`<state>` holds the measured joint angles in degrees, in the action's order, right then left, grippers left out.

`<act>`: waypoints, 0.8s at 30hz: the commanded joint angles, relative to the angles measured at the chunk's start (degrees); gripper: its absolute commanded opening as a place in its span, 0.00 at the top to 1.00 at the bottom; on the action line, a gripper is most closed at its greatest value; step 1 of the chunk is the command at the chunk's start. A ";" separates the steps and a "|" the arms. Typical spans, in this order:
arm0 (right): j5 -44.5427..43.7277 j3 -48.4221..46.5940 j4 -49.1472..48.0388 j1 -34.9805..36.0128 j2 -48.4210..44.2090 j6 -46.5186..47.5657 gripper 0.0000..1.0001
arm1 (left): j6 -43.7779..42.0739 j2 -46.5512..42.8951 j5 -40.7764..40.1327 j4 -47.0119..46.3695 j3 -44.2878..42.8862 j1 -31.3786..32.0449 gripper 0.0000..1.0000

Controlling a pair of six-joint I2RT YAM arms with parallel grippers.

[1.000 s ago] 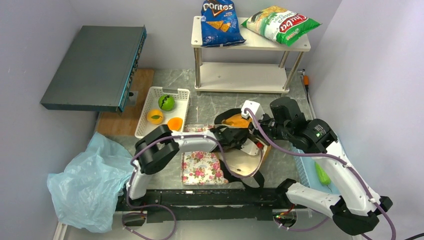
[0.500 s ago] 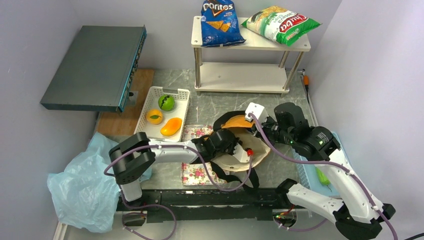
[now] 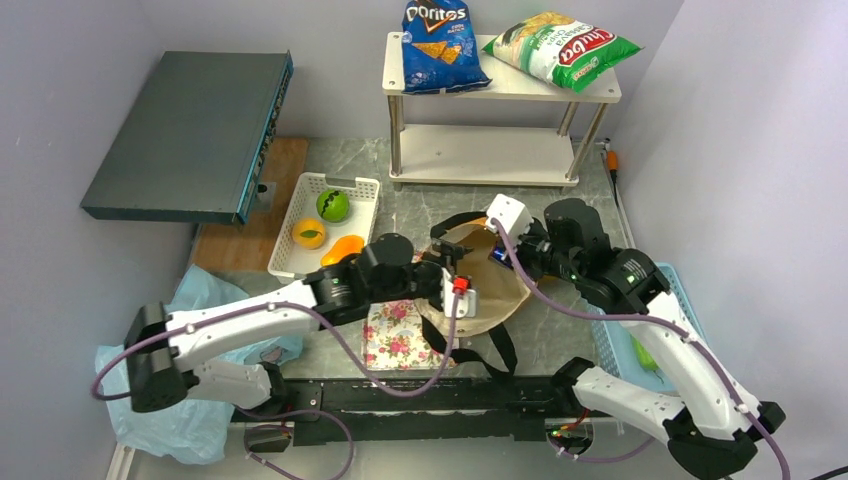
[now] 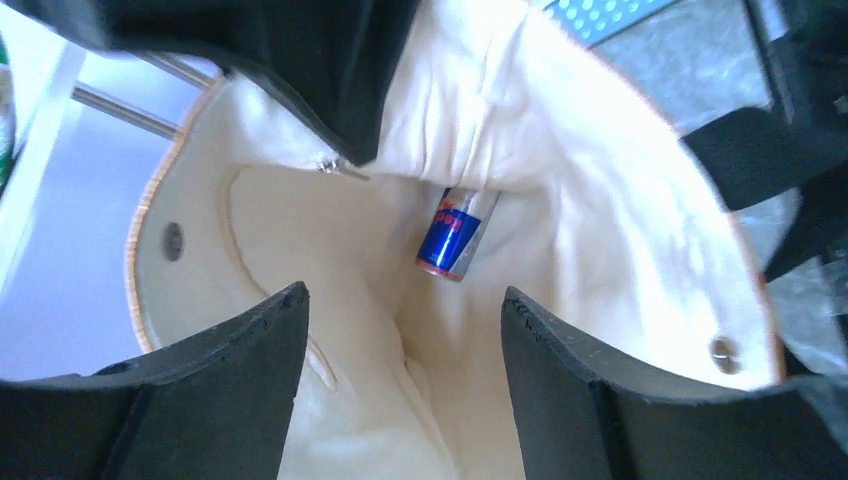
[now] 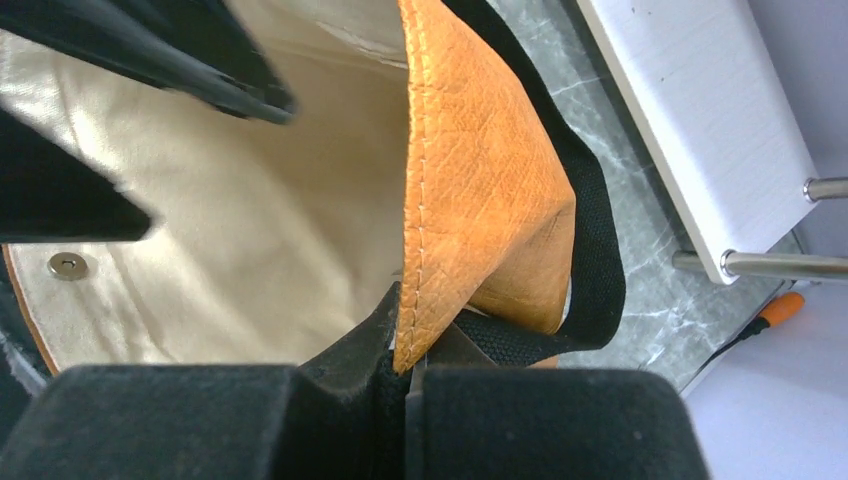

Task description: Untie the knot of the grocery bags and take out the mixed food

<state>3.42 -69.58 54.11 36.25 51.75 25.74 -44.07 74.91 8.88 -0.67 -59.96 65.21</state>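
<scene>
We see the orange-tan tote (image 3: 490,305) lying open with its cream lining showing and its black straps loose. The closed right pincer (image 5: 400,352) nips its rim. A slim blue-and-silver can (image 4: 455,235) lies deep inside, straight ahead of the spread left pincer (image 4: 400,300). To the left of that pincer sit the mango (image 3: 342,249), the orange fruit (image 3: 309,232) and the green fruit (image 3: 332,205).

tote (image 4: 620,200) mouth: gapes wide, room for a hand btw walls.
can (image 4: 455,232): lies deep by far wall, nr side free.
far rim: right hand (image 5: 402,345) pinches it, juts over opening.
black strap (image 4: 745,155): outside rim, off the mouth.
left hand (image 4: 400,310): fingers apart at mouth.
</scene>
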 commanded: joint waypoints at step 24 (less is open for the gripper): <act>2.95 -5.38 -7.79 -5.79 6.67 13.95 0.97 | 44.79 -5.48 11.09 14.43 -2.71 -20.21 0.84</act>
<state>6.74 -71.42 49.58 34.30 58.83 34.79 -2.72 69.95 12.08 17.15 -57.04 44.31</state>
